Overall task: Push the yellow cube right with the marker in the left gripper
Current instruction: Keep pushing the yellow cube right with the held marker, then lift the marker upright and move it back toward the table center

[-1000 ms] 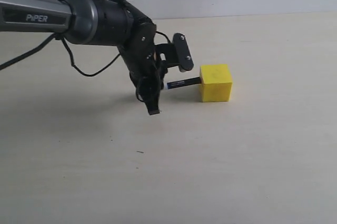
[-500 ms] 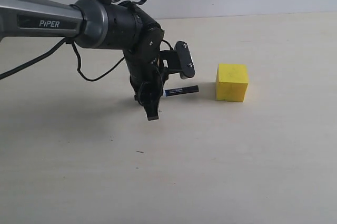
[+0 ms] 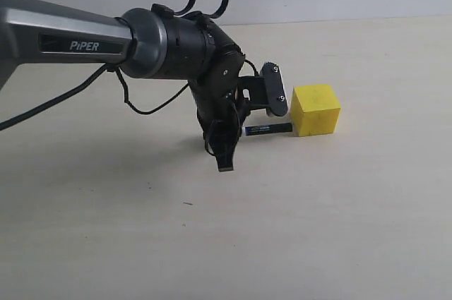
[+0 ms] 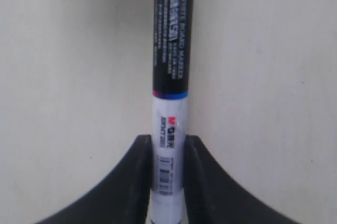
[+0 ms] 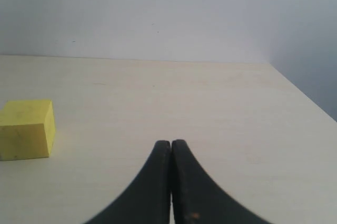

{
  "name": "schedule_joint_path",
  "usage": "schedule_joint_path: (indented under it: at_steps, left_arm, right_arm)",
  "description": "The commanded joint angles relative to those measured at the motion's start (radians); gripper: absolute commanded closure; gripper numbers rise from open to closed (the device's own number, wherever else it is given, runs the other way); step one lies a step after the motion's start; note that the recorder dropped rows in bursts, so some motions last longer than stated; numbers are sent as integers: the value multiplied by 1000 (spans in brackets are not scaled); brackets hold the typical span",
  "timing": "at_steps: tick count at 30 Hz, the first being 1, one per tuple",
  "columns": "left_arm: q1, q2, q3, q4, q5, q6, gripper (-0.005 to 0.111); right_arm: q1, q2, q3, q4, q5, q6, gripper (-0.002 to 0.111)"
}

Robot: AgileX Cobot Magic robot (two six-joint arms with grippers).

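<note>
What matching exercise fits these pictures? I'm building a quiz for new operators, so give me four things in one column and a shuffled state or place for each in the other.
Column one:
1. marker
2. yellow cube
3. left end effector
4. right end effector

Column two:
A. shut, holding nothing
B. rests on the table, gripped by nothing
C. held by its white end, black end pointing away
D. shut on a slim barrel

Pairs: 1-C, 2-B, 3-D, 4-A
</note>
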Motion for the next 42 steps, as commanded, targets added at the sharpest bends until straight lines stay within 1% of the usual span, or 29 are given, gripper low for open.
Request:
schedule_joint_path:
  at_steps: [1, 4, 8, 14, 16, 18, 21, 25, 29, 31, 35, 40, 42]
  left_arm:
    - [13, -7, -4, 6, 65, -45, 107]
    - [20, -32, -4, 6, 77, -135, 107]
    - [20, -78, -4, 4, 118, -202, 107]
    - [26, -154, -4, -2, 245, -275, 107]
    - [26, -180, -4, -2, 298, -316, 107]
    - [26, -206, 4, -2, 319, -371, 107]
    - [26, -245, 18, -2, 313, -559, 107]
    - [26, -277, 25, -4, 306, -872, 107]
    - [26, -281, 25, -9, 333, -1147, 107]
    - [26, -277, 25, -11, 356, -1232, 107]
    - [26, -272, 38, -41, 349, -1306, 107]
    - [26, -249, 67, -154, 241, -1340, 107]
    - [26, -230, 71, -166, 221, -1344, 107]
  right_arm:
    - [-6, -5, 6, 0, -14, -6, 108]
    - [-6, -5, 6, 0, -14, -6, 108]
    - [-6, -5, 6, 0, -14, -6, 108]
    - [-6, -5, 6, 0, -14, -6, 108]
    - [-6, -5, 6, 0, -14, -6, 108]
    - [-6, -5, 6, 0, -14, -6, 108]
    - [-6, -5, 6, 0, -14, -6, 108]
    - [-6, -5, 6, 0, -14, -6, 108]
    - [-6, -5, 6, 0, -14, -6, 108]
    - [-6, -5, 6, 0, -14, -6, 108]
    - [-6, -5, 6, 0, -14, -6, 108]
    - [-6, -5, 6, 0, -14, -6, 108]
    - [-6, -5, 6, 0, -14, -6, 108]
